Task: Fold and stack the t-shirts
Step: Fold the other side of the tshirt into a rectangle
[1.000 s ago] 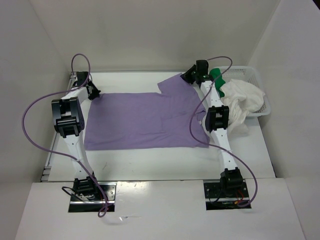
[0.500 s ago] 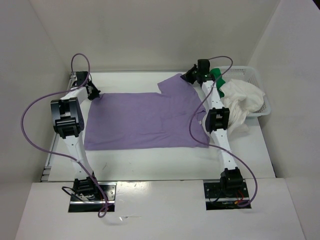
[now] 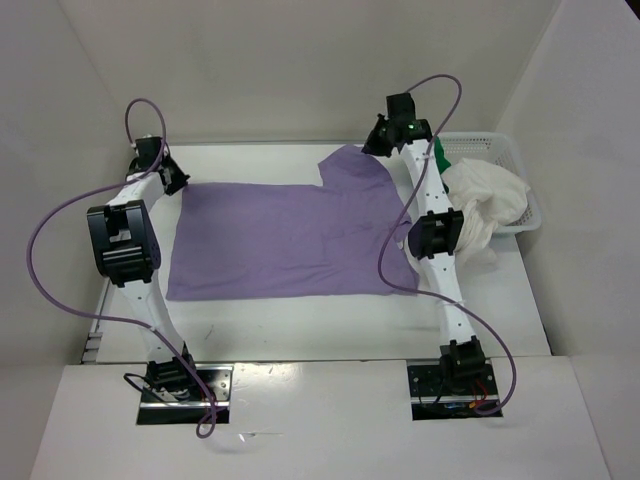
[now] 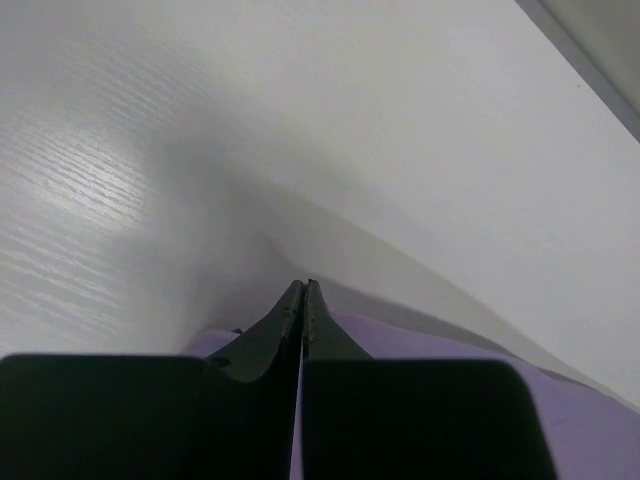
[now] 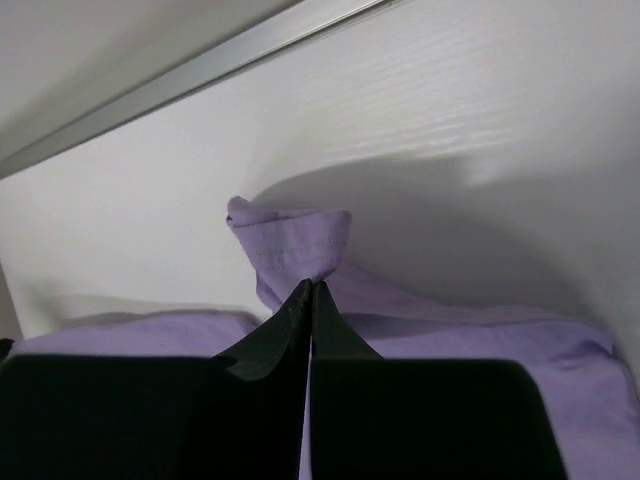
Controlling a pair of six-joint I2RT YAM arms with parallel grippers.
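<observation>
Purple shirt [image 3: 280,240] spread flat mid-table, between the two arms. Both claws sit on its 12 o'clock edge.

Left claw [image 3: 176,183] at the shirt's 10 o'clock corner. Jaws pressed together, a sliver of purple cloth showing in the seam between them, more purple lying under the fingers.

Right claw [image 3: 376,145] at the 1 o'clock corner, on the sleeve. Jaws pinched closed on a small bunch of purple cloth that pokes up past the fingertips.

Long axis runs 9 to 3. At the 3 o'clock end one sleeve juts toward 12. Straight edge at the 9 o'clock end. Collar not made out.

White shirt [image 3: 490,195] crumpled at 2 o'clock from the purple one, spilling out of the basket [image 3: 505,148] onto the table [image 3: 300,320]. Green shirt [image 3: 438,155] only partly seen, at the basket's 9 o'clock end, right beside the right arm.

Count: three shirts, one of each colour; one basket; two claws.
</observation>
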